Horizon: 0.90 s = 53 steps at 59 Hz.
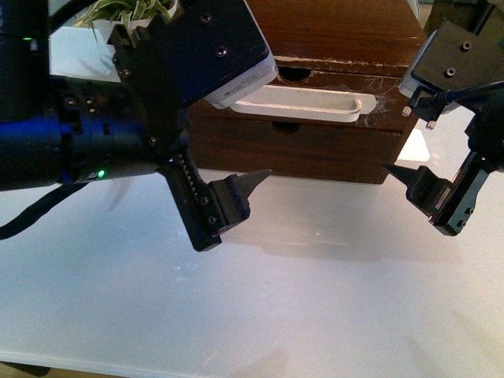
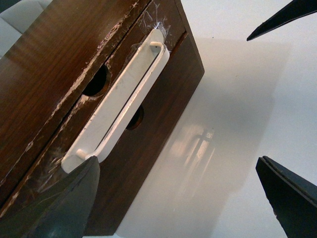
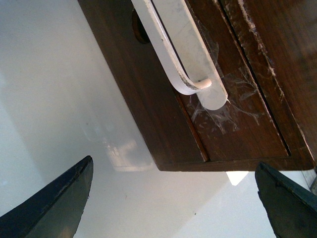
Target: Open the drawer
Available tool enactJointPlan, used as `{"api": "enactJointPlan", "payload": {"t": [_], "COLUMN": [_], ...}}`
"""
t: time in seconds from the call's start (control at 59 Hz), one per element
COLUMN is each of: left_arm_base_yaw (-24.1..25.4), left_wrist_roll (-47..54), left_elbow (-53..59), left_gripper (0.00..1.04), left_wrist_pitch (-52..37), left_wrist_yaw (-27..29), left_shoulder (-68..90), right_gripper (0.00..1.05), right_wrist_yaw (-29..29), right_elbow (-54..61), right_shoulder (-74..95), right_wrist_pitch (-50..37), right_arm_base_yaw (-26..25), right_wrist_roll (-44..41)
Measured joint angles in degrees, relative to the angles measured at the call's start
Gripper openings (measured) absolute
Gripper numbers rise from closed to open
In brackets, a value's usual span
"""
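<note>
Step in hand: approach, no grasp yet. The drawer [image 1: 387,88] looks shut, its front about flush with the wooden box [image 1: 339,27]. It sits upper centre of the front view, the upper of two fronts, above the plain lower drawer front [image 1: 331,150].

Left gripper [image 2: 177,163]: fingers spread wide, holding nothing. One finger [image 2: 69,198] lies by the end of the white bar handle [image 1: 315,109]; I cannot tell whether they touch.

Right gripper [image 3: 173,163]: fingers also spread, empty, hovering over the white table [image 1: 276,299] off the handle's other end.

Next move, as I judge it: bring one gripper's fingers either side of the bar, pinch, then pull straight toward the robot.

Drawer look: dark brown wood, whitish scratches around the handle mounts, and a half-round notch [image 1: 295,73] in the top edge.
</note>
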State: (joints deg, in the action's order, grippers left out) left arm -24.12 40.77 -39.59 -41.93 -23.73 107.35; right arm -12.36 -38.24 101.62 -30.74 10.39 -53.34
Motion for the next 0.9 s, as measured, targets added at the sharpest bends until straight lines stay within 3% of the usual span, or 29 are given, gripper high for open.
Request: {"api": "enactJointPlan", "payload": {"t": [0.254, 0.898], "left_arm_base_yaw": [0.8, 1.7], "left_wrist_roll": [2.4, 6.0], "left_elbow": [-8.3, -21.5], "left_gripper": [0.96, 0.96], "left_wrist_pitch": [3.5, 10.0], "left_wrist_yaw": [-1.9, -4.0], "left_shoulder": [6.4, 16.5], "right_gripper": [0.96, 0.96], "right_wrist_yaw": [-3.9, -7.3], "right_elbow": [-5.4, -16.6], "right_shoulder": [3.9, 11.0], "right_wrist_pitch": [5.9, 12.8], "right_arm_base_yaw": [0.2, 2.0], "right_wrist_roll": [-3.9, -7.6]}}
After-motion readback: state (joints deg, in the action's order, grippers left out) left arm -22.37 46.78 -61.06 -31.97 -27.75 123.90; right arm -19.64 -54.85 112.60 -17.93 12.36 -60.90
